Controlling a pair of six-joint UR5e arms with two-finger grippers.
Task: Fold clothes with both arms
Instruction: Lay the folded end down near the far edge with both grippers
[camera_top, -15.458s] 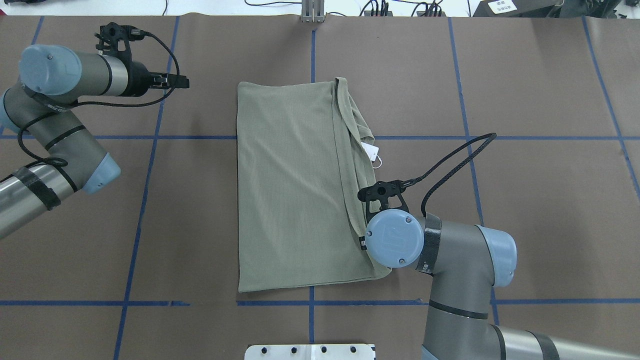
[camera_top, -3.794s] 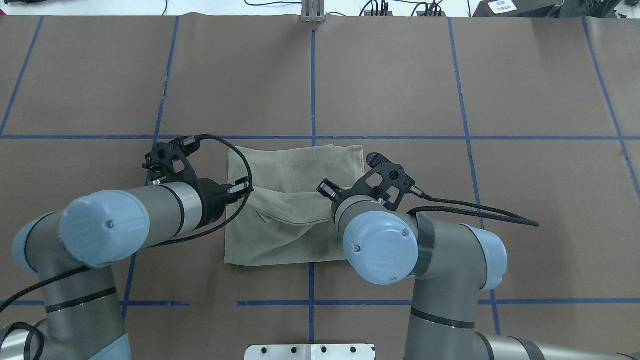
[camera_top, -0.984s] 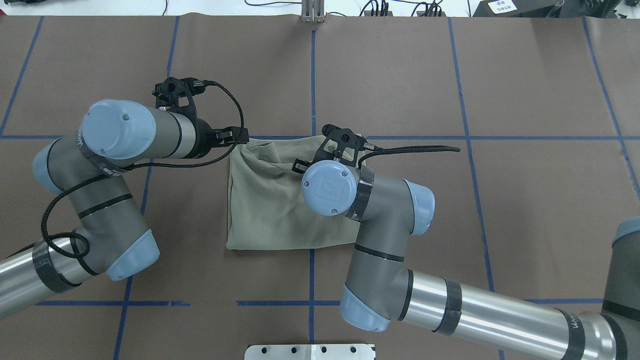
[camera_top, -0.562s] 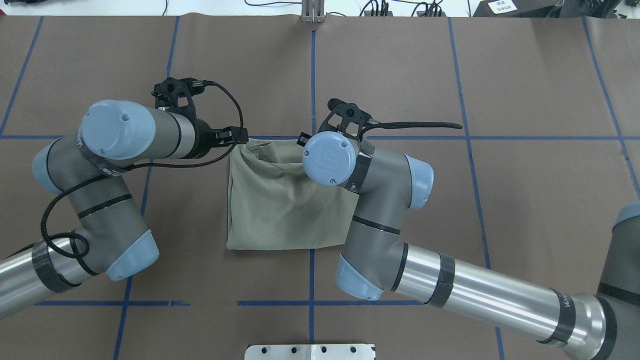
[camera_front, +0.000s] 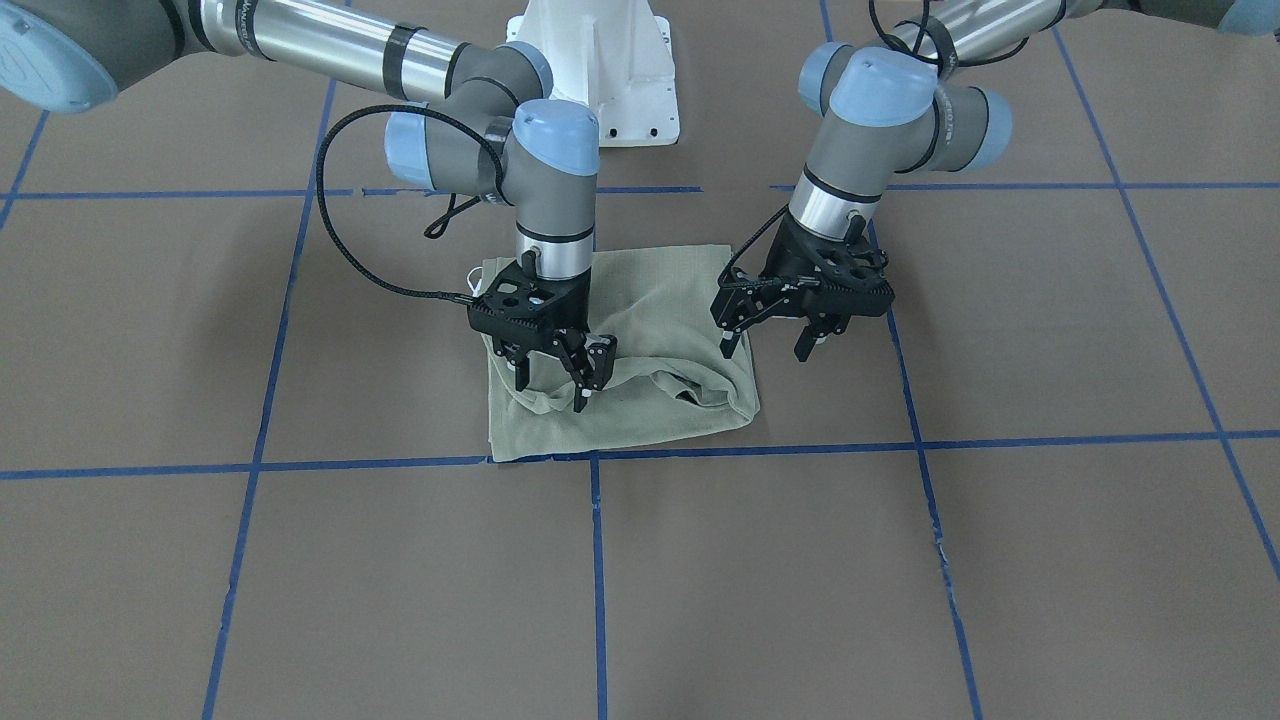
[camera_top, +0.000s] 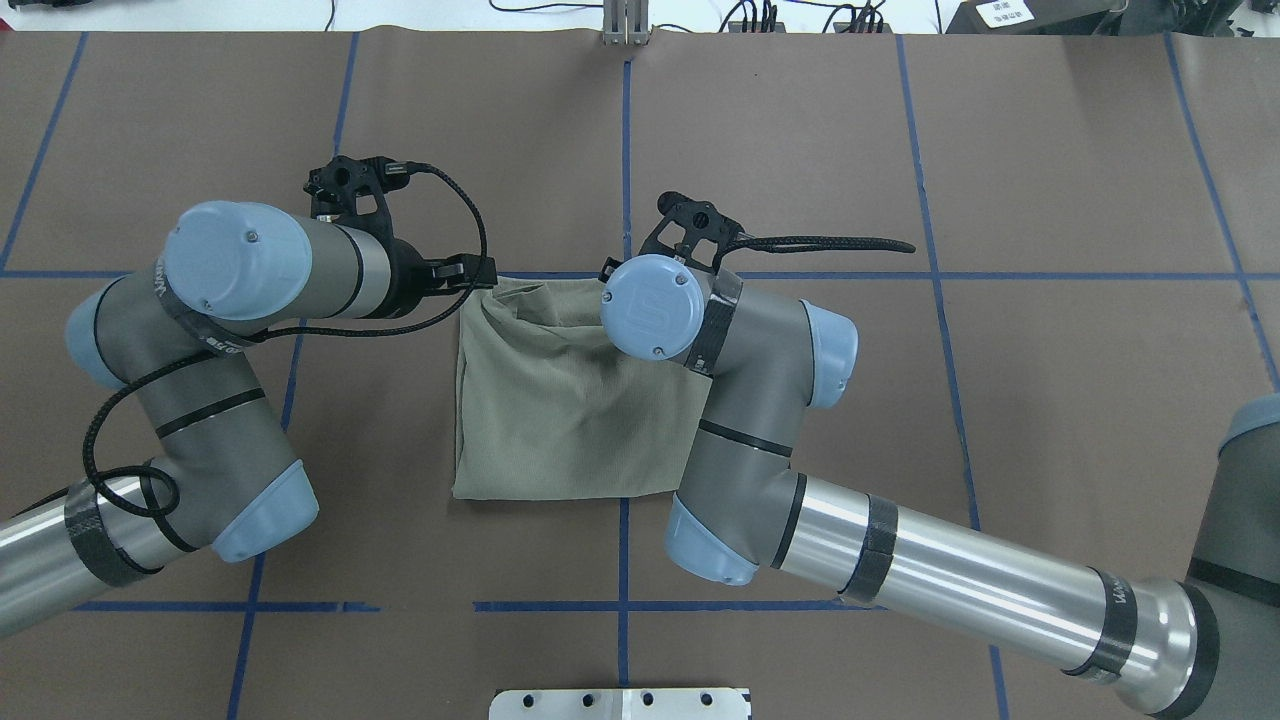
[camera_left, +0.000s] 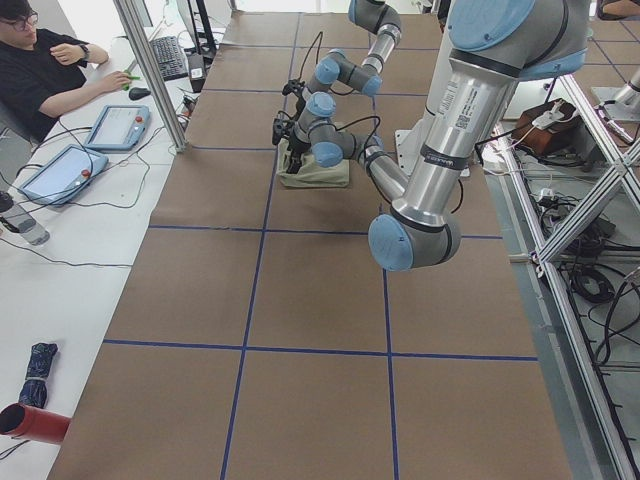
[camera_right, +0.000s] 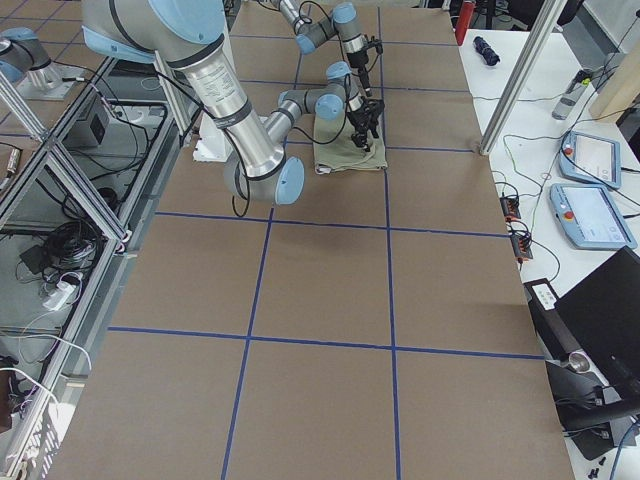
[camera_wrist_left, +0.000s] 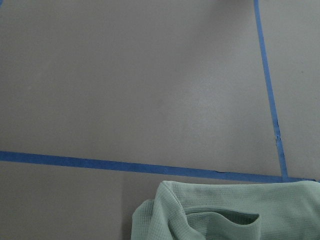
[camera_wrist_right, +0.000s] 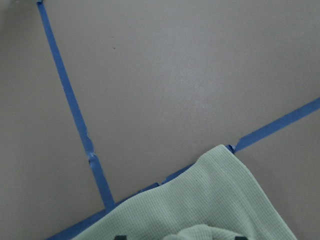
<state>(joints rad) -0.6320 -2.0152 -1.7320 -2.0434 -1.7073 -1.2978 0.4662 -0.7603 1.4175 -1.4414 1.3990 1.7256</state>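
Note:
The sage-green shirt (camera_top: 560, 410) lies folded in a rough square on the brown table, with its far edge rumpled (camera_front: 640, 410). Its hang tag is mostly hidden. My left gripper (camera_front: 765, 347) is open and empty, well above the table at the shirt's far corner on my left; overhead it is at the corner (camera_top: 482, 274). My right gripper (camera_front: 551, 388) is open just over the rumpled far edge, a little in from the other corner. Overhead, my right wrist (camera_top: 650, 305) hides it. Both wrist views show a shirt corner (camera_wrist_left: 225, 215) (camera_wrist_right: 200, 200); the right one just shows fingertips at its bottom edge.
Blue tape lines (camera_top: 625, 150) mark a grid on the table. The white pedestal base (camera_front: 600, 60) stands at the near edge. An operator (camera_left: 50, 70) sits at a side desk with tablets (camera_left: 115, 125). Monitors and cables lie along the other side (camera_right: 590, 200).
The long folded shirt has been folded in half, far edge to near, then the top layer carried back far. In the last second my right wrist moved slightly farther; my left arm stayed still.

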